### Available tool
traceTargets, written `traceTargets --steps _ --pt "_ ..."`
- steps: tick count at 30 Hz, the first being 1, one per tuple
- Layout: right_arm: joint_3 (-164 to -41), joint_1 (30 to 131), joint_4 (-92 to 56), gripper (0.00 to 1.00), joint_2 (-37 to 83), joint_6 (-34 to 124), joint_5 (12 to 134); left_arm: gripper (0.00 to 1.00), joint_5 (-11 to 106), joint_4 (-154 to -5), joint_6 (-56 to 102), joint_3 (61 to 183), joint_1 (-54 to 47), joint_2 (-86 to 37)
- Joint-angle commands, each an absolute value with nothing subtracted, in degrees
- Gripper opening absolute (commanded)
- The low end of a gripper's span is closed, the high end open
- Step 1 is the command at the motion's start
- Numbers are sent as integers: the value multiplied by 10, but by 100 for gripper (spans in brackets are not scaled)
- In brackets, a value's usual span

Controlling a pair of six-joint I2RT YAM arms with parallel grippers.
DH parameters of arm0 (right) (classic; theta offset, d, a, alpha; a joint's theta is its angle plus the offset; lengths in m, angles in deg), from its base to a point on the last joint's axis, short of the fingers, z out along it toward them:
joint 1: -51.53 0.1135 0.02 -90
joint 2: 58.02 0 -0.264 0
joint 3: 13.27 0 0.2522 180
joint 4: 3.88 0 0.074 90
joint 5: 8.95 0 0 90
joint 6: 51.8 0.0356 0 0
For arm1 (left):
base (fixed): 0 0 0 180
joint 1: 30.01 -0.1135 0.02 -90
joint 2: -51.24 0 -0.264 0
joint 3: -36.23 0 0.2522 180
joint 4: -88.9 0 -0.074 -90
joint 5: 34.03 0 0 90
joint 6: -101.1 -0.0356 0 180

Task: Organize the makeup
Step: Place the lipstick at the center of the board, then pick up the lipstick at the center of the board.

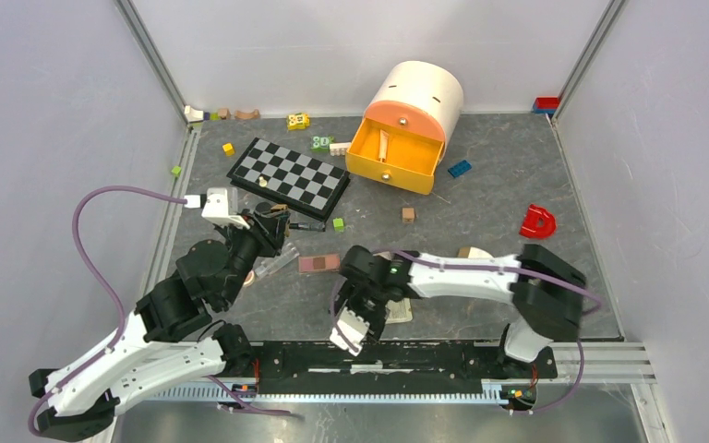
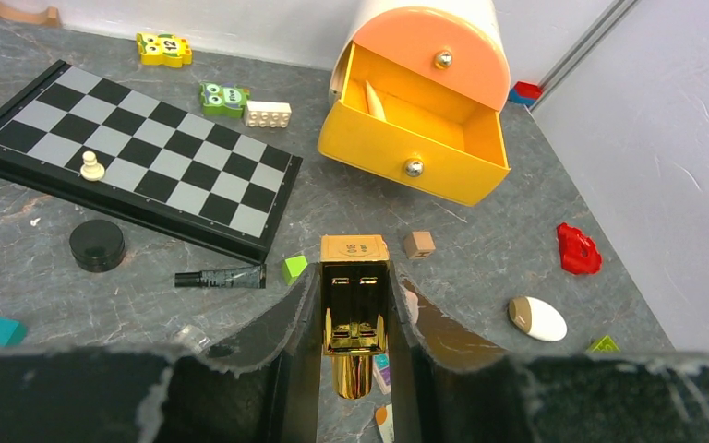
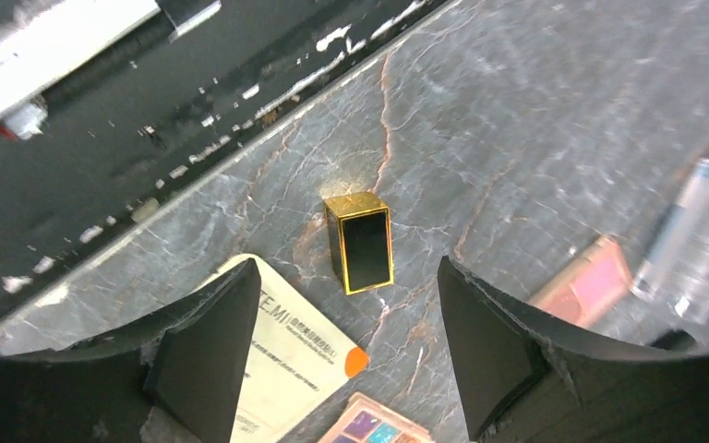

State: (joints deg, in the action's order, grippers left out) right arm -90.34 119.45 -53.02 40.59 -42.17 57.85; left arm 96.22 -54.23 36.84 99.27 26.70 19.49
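Observation:
My left gripper (image 2: 354,279) is shut on a gold lipstick (image 2: 354,318), held above the table and pointing toward the yellow drawer (image 2: 415,138); in the top view that gripper (image 1: 272,223) is left of centre. My right gripper (image 3: 346,275) stands open near the table's front edge, over a black cap with gold edges (image 3: 361,242) that lies free on the table between the fingers without touching them. A cream sachet (image 3: 295,355) and a multicolour palette (image 3: 374,430) lie beside it. A pink palette (image 3: 586,286), a clear tube (image 3: 706,240) and a white egg-shaped sponge (image 2: 537,318) lie on the table.
A black mascara tube (image 2: 222,277) and a round black pot (image 2: 97,245) lie near the chessboard (image 2: 138,157). The peach-and-yellow drawer box (image 1: 406,120) lies at the back with one drawer open. Toy bricks, a wooden cube (image 2: 418,245) and a red piece (image 2: 578,249) are scattered around.

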Motion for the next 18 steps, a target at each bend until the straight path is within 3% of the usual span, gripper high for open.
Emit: traceTargets --steps 1,6,8,11,15,18 --pt "-774 1192 -266 78 285 -236 474 2 978 -557 349 998 266 190" --pt "-569 1192 183 86 184 162 511 3 998 -546 344 1007 267 184" --pt "-548 1192 261 98 174 324 607 3 1010 -536 345 1012 267 176" --pt "-597 1192 174 98 168 480 760 5 1028 -502 366 1028 266 161" --pt "-730 1192 -84 98 193 623 971 5 1029 -475 384 1040 266 145" --pt "-804 1192 -211 98 220 709 1045 5 1021 -475 391 1036 266 146"
